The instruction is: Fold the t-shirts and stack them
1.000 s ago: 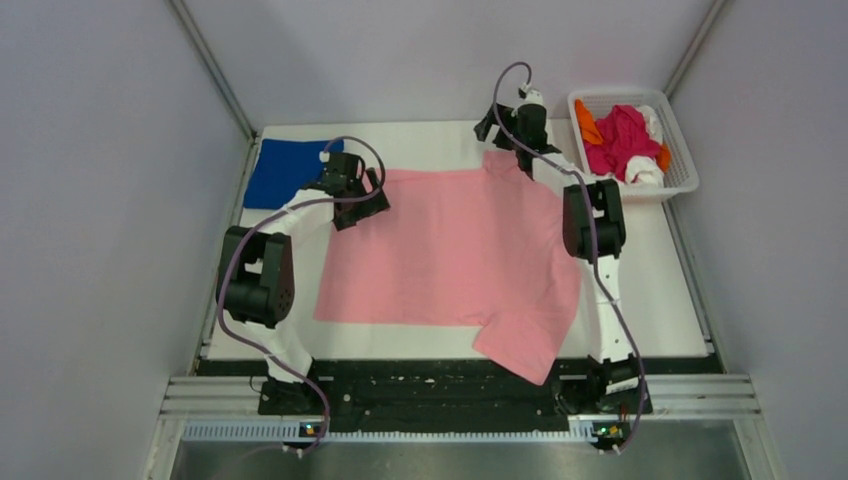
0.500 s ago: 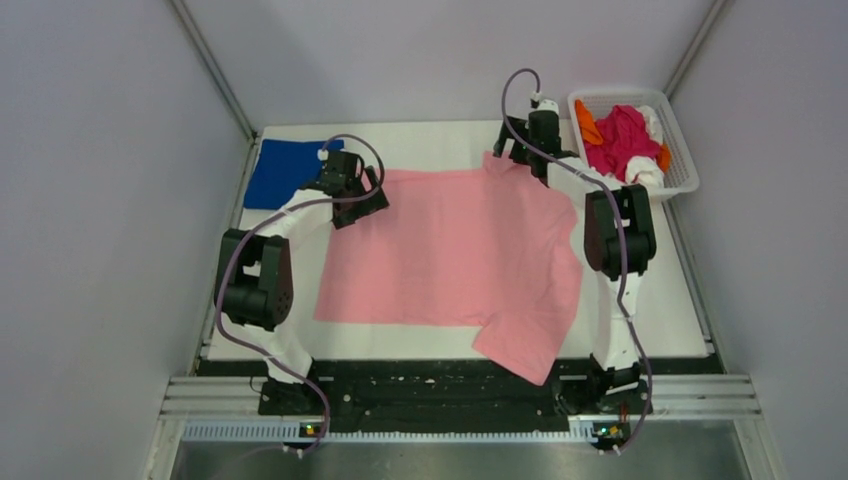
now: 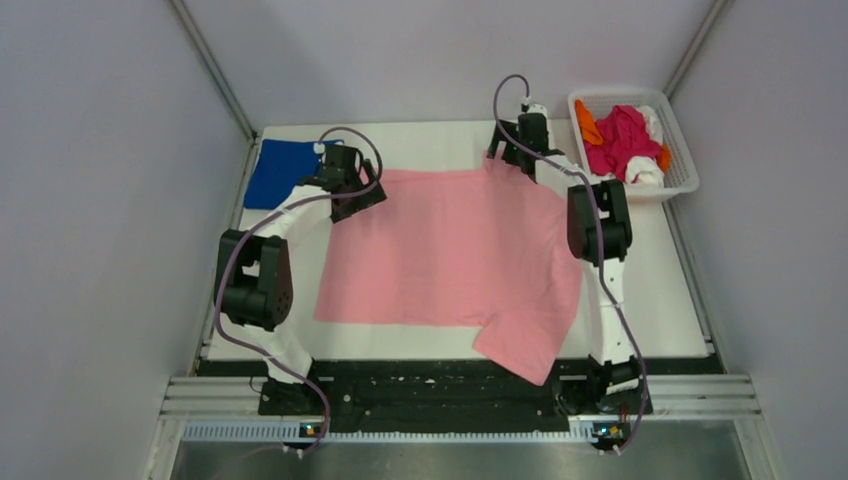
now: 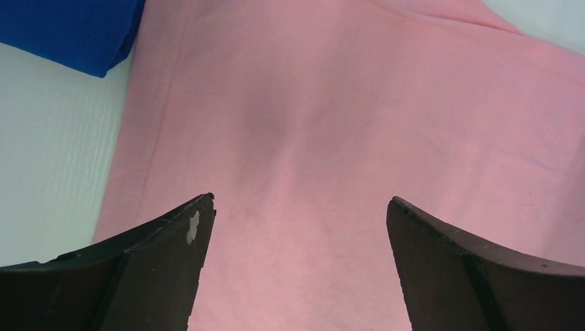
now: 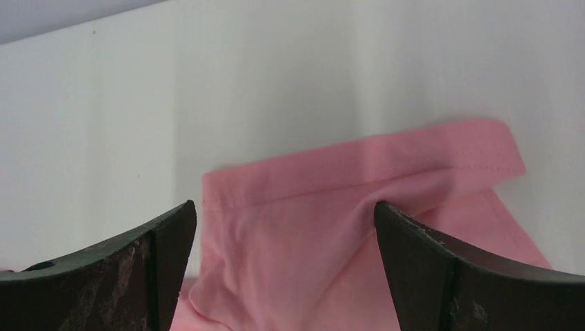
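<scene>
A light pink t-shirt (image 3: 450,255) lies spread flat on the white table, one sleeve hanging over the near edge. My left gripper (image 3: 352,193) is open over the shirt's far left corner; the left wrist view shows pink cloth (image 4: 331,158) between the spread fingers (image 4: 165,269). My right gripper (image 3: 505,150) is open over the far right sleeve (image 5: 359,186), whose hem is folded up between the fingers (image 5: 441,269). A folded royal blue t-shirt (image 3: 280,170) lies at the far left, also in the left wrist view (image 4: 69,31).
A white lattice basket (image 3: 680,175) at the far right holds magenta (image 3: 620,140), orange (image 3: 587,125) and white (image 3: 645,172) shirts. Grey walls enclose the table. The table's near edge meets a black rail (image 3: 430,385).
The right gripper swung right, then back left over the far right sleeve. The left gripper shifted slightly toward the far left corner. The pink shirt has hardly moved.
</scene>
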